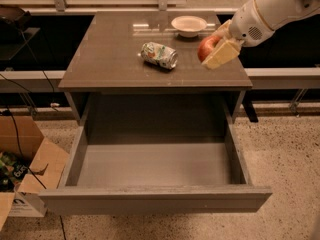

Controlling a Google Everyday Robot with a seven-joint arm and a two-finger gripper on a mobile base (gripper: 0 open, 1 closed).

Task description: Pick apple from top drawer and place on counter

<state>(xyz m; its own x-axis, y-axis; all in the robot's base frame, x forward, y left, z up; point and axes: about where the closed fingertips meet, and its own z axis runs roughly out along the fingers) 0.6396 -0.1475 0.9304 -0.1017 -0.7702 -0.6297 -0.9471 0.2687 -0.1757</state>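
My gripper (214,50) is shut on the red apple (205,48) and holds it in the air above the right side of the dark-brown counter (110,59). The cream fingers (223,54) clamp the apple from the right and partly hide it. The white arm comes in from the upper right. The top drawer (155,164) stands pulled out below the counter, and its grey inside holds nothing.
A dented green-and-white can (159,55) lies on its side at the counter's middle. A small white bowl (189,25) sits at the counter's back right. An open cardboard box (25,174) stands on the floor at the left.
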